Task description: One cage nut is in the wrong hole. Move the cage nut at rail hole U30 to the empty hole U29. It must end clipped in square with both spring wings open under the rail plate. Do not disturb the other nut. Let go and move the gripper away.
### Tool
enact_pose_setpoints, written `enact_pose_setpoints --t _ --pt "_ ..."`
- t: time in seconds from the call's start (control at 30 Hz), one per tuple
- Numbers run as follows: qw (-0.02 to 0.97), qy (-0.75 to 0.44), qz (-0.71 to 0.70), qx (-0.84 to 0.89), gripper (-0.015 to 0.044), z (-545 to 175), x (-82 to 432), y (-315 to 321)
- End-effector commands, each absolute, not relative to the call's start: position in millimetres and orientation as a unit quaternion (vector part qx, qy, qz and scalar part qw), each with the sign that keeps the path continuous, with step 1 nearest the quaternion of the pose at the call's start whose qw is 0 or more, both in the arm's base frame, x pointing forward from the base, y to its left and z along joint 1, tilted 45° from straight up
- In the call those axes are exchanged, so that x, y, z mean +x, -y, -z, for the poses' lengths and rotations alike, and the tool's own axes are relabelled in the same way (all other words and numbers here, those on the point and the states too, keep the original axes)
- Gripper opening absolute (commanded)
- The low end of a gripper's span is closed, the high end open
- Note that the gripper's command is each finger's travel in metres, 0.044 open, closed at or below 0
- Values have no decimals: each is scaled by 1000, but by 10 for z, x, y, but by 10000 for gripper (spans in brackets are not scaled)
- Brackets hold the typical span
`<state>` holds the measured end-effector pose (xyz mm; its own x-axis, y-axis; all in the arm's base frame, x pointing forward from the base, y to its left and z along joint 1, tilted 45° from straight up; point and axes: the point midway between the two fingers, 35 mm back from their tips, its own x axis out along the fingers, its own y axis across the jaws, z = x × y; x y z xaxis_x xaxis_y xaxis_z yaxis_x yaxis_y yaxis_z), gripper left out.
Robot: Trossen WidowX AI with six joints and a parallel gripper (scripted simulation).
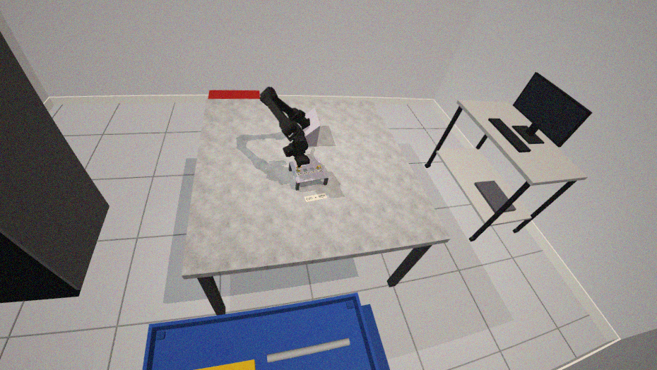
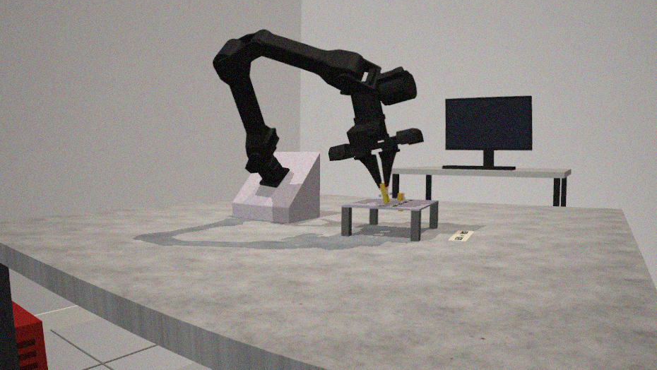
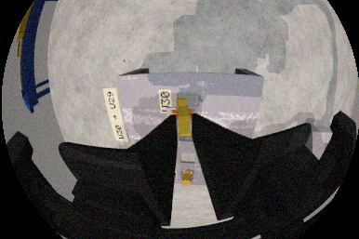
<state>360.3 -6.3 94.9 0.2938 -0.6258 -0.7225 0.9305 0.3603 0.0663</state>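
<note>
my gripper (image 1: 301, 164) (image 2: 383, 188) (image 3: 183, 119) grips a yellow cage nut (image 2: 384, 193) (image 3: 184, 123), its underside hidden; nearby labels read "u30" (image 3: 165, 101) and "u30 → u29" (image 3: 114, 114).

In the exterior view's right half, a monitor (image 1: 552, 109) (image 2: 488, 122) stands on a desk (image 1: 557, 170) (image 2: 547, 171) behind the bench (image 1: 271, 230) (image 2: 339, 288), which carries a rail plate (image 1: 317, 176) (image 2: 360, 204) (image 3: 232, 104) at centre.
</note>
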Motion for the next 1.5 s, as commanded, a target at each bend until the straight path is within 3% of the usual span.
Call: enact_pose_setpoints --t 0.0,1.47 --pt "765 -305 510 248 29 -961 3602 65" --pt "765 -305 510 248 29 -1012 3595 13"
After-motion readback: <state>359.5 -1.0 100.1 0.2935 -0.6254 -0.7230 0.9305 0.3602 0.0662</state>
